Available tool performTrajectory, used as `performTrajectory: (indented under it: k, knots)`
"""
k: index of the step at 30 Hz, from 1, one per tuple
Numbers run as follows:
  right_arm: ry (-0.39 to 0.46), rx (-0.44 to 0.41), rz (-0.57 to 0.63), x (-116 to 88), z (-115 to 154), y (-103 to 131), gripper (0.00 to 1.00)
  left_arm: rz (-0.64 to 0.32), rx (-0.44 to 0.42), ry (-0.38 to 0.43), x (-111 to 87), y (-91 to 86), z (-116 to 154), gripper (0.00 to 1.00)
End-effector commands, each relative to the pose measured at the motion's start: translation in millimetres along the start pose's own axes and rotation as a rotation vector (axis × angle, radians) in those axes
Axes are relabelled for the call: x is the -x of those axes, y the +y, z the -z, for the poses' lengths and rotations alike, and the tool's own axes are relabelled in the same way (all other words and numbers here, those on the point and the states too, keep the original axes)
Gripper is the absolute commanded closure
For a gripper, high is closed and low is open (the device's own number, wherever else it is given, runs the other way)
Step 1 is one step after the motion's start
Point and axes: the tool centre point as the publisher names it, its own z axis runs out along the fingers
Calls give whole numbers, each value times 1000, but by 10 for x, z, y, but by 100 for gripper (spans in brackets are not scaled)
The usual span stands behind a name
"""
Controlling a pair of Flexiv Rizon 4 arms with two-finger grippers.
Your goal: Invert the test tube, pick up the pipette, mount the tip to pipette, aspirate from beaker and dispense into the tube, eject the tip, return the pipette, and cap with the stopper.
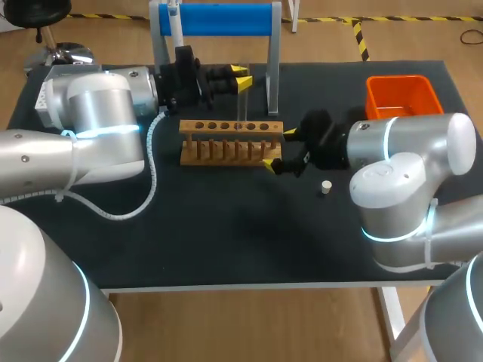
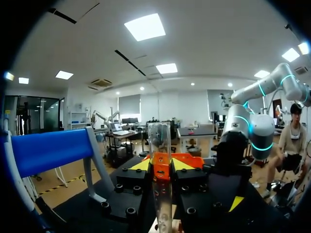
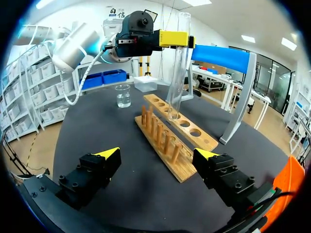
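Note:
A clear test tube (image 1: 243,105) stands upright over the wooden rack (image 1: 226,147), its lower end at one of the rack's holes (image 3: 172,115). My left gripper (image 1: 241,77) is shut on the tube's upper part; in the left wrist view the tube (image 2: 159,138) rises between the yellow tips of that gripper (image 2: 161,167). My right gripper (image 1: 278,148) stands open at the rack's right end with nothing between its fingers, and in its own view this gripper (image 3: 158,160) faces the rack (image 3: 175,141) and the tube (image 3: 178,63). A small beaker (image 3: 123,95) stands beyond the rack. The stopper (image 1: 326,187) lies on the mat.
A blue-barred stand (image 1: 215,19) rises at the back behind the rack. An orange bin (image 1: 402,94) sits at the back right. A white box (image 3: 146,83) stands behind the beaker. The black mat (image 1: 226,234) in front of the rack is bare.

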Motion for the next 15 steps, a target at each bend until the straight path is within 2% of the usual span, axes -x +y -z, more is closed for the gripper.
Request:
performTrajectory:
  k: [1, 15]
  knots:
    - [0, 0, 0, -3, 0, -3, 0, -5, -4, -8, 15, 47, 7, 100]
    - [0, 0, 0, -3, 0, -3, 0, -12, -7, -18, 22, 34, 42, 100]
